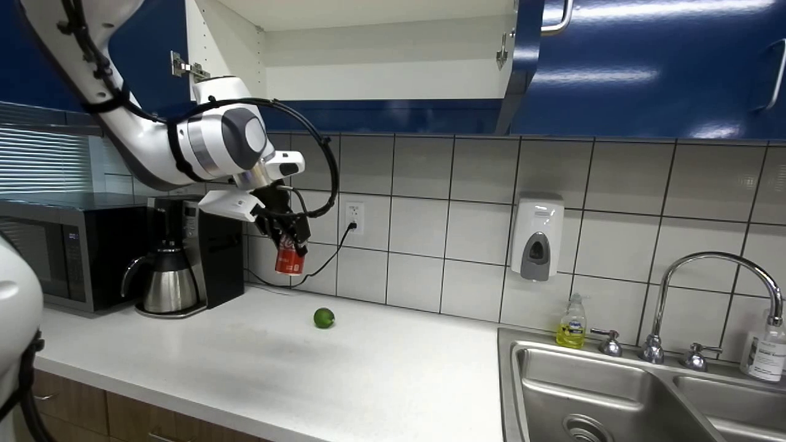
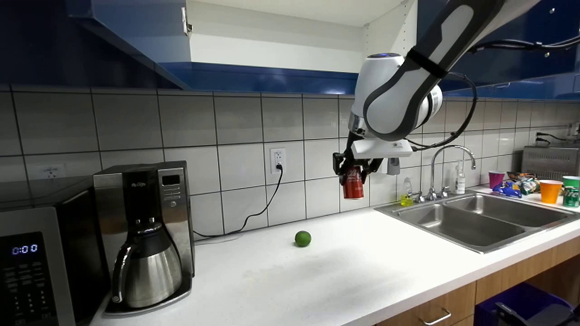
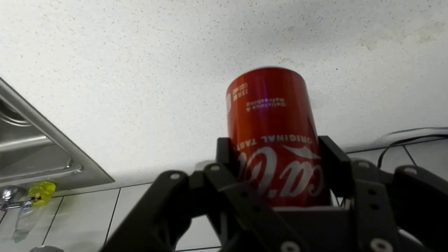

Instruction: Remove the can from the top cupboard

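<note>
One microwave (image 2: pixel 41 262) stands at the left edge, toward eight o'clock in an exterior view, on the white desk (image 2: pixel 253 280), with a coffee maker (image 2: pixel 174 203) just beside it holding a steel carafe (image 2: pixel 152 274). At twelve o'clock the top cupboard (image 2: pixel 272 78) is open, a glossy blue door (image 2: pixel 136 31) swung out on its left and its white inside in sight. Beneath it, a wall outlet (image 2: pixel 274 155) holds a black plug (image 2: pixel 279 167). A small round green object (image 2: pixel 302 238) lies on the desk at six o'clock. Between one and two o'clock from that object hangs the red can (image 2: pixel 353 186), nearly upright, out of the cupboard, below its level and well clear of the desk. I have my claw (image 2: pixel 353 175) closed around the can's upper part; in the wrist view a black fingertip (image 3: pixel 334 164) touches each flank, with white lettering between. My white arm (image 2: pixel 394 99) reaches in from two o'clock, crossing in front of the cupboard's right side. Farther right, between three and four o'clock, a clear bottle (image 2: pixel 405 199) of yellow liquid stands by the double sink (image 2: pixel 471 226), and an orange cup (image 2: pixel 550 192) stands near the right edge at three o'clock.
</note>
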Robot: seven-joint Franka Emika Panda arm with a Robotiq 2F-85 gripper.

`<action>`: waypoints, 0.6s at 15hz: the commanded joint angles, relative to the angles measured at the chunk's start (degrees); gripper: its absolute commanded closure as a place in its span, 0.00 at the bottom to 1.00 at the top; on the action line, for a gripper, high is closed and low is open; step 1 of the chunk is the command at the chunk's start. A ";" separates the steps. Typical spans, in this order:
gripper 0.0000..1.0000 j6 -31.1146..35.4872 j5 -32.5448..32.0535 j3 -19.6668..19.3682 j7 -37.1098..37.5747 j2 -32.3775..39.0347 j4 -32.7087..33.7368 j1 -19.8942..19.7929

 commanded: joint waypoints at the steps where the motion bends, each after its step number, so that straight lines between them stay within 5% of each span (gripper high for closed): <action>1: 0.62 3.52 -4.51 2.14 4.51 2.06 -0.31 -2.80; 8: 0.62 5.13 -9.22 2.03 8.58 4.24 -0.23 -3.81; 9: 0.37 4.19 -6.75 0.91 5.86 4.66 -0.60 -2.09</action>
